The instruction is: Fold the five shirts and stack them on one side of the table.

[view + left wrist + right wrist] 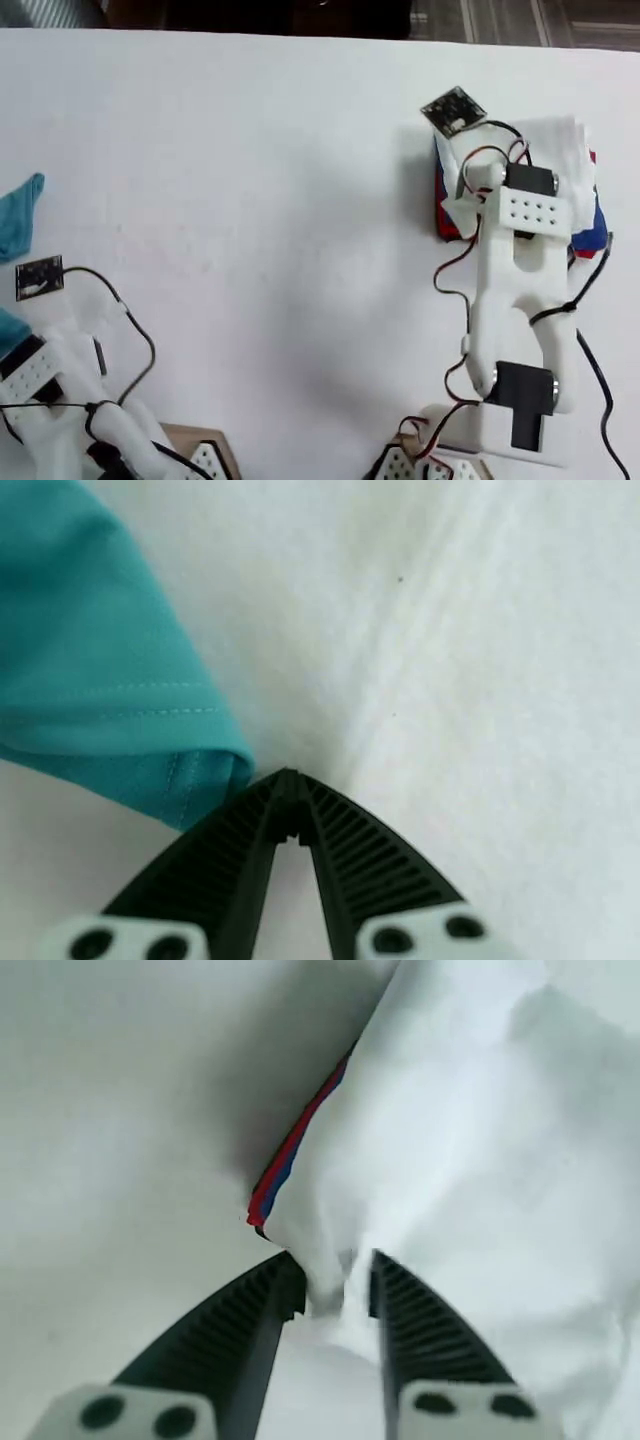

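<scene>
Shirts sit in a stack at the right side of the table [250, 180]: a white shirt [560, 140] on top, with a red shirt [447, 215] and a blue shirt [590, 235] showing at the edges beneath it. The right arm is stretched over this stack, and the right gripper [332, 1285] has a bunched fold at the white shirt's edge between its open fingers, just beside the red and blue edges. A teal shirt [20, 215] lies unfolded at the table's far left edge. The left gripper [288, 785] is closed with its tips together and nothing between them, low over the table just beside the teal shirt's stitched hem.
</scene>
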You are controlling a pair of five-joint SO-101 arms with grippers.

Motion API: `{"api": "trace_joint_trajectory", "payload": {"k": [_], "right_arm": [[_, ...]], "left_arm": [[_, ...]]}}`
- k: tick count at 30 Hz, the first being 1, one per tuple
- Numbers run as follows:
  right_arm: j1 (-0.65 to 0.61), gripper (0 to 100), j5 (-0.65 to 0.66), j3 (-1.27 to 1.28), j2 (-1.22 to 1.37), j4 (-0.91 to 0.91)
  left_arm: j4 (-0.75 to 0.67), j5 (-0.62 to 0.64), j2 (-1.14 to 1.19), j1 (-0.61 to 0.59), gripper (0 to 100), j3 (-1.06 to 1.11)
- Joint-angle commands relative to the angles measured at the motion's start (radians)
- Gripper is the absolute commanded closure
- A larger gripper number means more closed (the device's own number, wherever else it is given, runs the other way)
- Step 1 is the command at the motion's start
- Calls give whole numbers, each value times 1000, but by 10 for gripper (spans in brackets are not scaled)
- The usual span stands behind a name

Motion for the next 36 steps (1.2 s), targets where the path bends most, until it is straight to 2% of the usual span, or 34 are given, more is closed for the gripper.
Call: {"api": "trace_joint_trajectory", "payload": {"k": [1, 3, 8, 14, 18, 21, 22, 24, 30, 36], "right_arm": [[54, 736, -2, -61, -45, -25], [84, 741, -11, -98, -85, -27], [173, 782, -184, -118, -153, -180], [240, 804, -281, -118, -84, -321], [242, 828, -249, -124, 7, -430], [237, 971, -245, -126, 122, -564], [236, 989, -247, -127, 163, -618], [234, 948, -247, -160, 245, -711], [240, 947, -241, -347, 515, -886], [278, 947, -241, -500, 720, -914]], "left_arm": [[-12, 3, -17, 12, 973, 2], [-12, 3, -17, 12, 973, 2], [-12, 3, -17, 12, 973, 2], [-12, 3, -17, 12, 973, 2], [-12, 3, -17, 12, 973, 2], [-12, 3, -17, 12, 973, 2], [-12, 3, -17, 12, 973, 2], [-12, 3, -17, 12, 973, 2], [-12, 3, -17, 12, 973, 2], [-12, 3, -17, 12, 973, 4]]}}
